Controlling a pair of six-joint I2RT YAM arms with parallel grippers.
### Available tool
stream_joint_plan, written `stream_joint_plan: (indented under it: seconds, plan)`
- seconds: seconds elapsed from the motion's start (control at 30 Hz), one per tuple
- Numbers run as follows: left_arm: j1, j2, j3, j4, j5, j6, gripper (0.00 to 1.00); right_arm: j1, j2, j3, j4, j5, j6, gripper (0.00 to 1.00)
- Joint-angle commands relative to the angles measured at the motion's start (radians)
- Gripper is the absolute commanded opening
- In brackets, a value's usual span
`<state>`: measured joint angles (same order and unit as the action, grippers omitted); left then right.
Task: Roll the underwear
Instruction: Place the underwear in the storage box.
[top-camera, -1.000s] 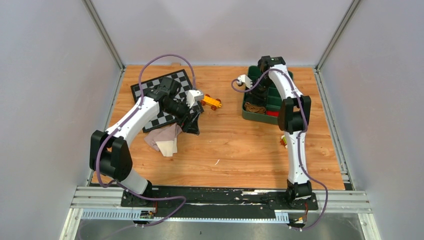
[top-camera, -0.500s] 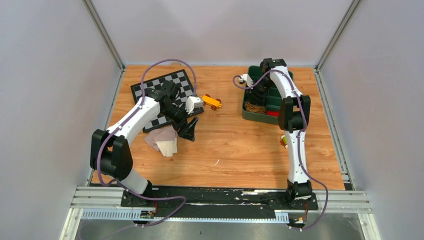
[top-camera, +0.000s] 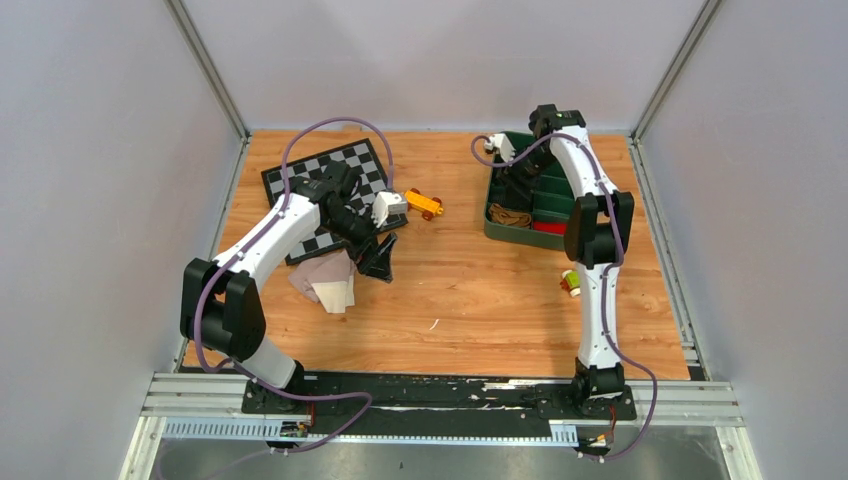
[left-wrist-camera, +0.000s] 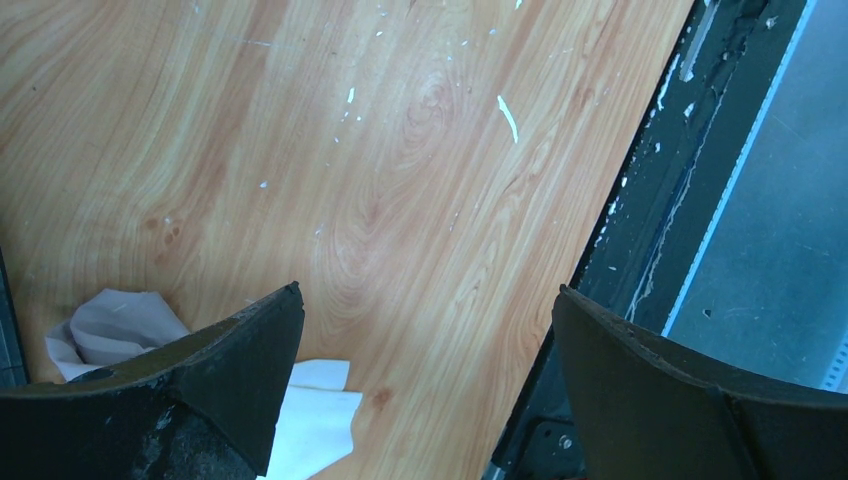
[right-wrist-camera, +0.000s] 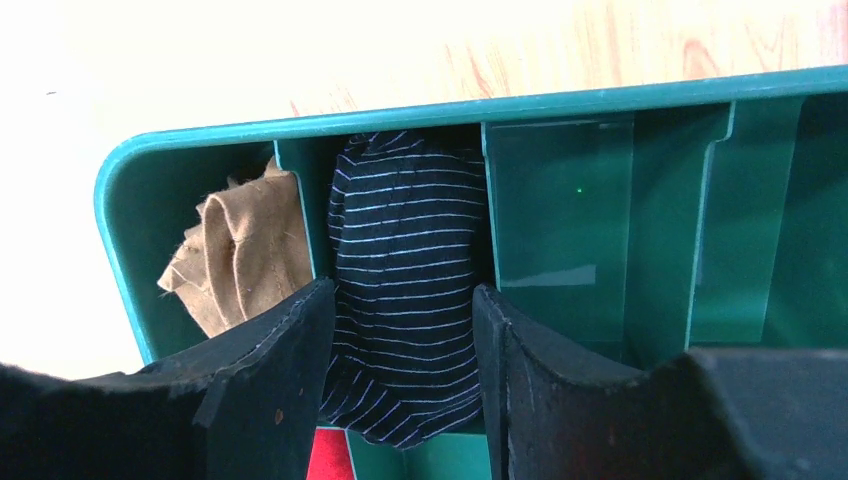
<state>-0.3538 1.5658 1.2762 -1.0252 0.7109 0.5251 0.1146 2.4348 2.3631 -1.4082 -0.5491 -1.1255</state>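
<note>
— Well, only the right wrist view shows it: the right pincer (right-wrist-camera: 400, 295) is spread open over one dark striped garment (right-wrist-camera: 405, 240) in the green bin (right-wrist-camera: 600, 100). One tan garment (right-wrist-camera: 240, 255) sits in the end compartment.

— The left pincer (left-wrist-camera: 428, 292) gapes empty above the surface (left-wrist-camera: 400, 150), with one crumpled pale garment (left-wrist-camera: 120, 325) beside it.

I am looking down at a light brown wooden table (top-camera: 470, 300) with small white flecks on it. A black and white checkerboard mat (top-camera: 352, 165) is lying flat at the far left. A crumpled pale pink-beige cloth (top-camera: 325, 283) is lying right at the mat's near edge. A small orange toy car (top-camera: 424, 205) is sitting just right of the mat. A dark green plastic tray (top-camera: 505, 237) with compartments is sitting at the far right. A little yellow-green and red thing (top-camera: 570, 283) is lying near the tray; I am not able to tell what it is.
</note>
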Motion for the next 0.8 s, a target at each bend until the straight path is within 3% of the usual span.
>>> stream_joint_plan:
  seconds: [0.0, 0.2, 0.43, 0.7, 0.77]
  plan:
    - [-0.001, -0.031, 0.011, 0.03, 0.048, -0.008, 1.0, -0.01, -0.036, 0.003, 0.019, 0.023, 0.035, 0.55]
    - [-0.001, -0.024, 0.028, 0.025, 0.056, -0.014, 1.0, -0.01, -0.042, 0.018, -0.006, 0.011, 0.068, 0.56]
    - [-0.001, -0.034, 0.041, 0.019, 0.057, -0.027, 1.0, -0.016, -0.162, -0.008, 0.013, -0.033, 0.111, 0.62]
    - [-0.001, -0.029, 0.093, 0.037, -0.011, -0.107, 1.0, -0.055, -0.141, -0.024, -0.008, -0.041, 0.147, 0.62]
    - [-0.001, -0.027, 0.094, 0.032, 0.008, -0.107, 1.0, -0.067, -0.138, -0.024, 0.006, -0.04, 0.167, 0.57]
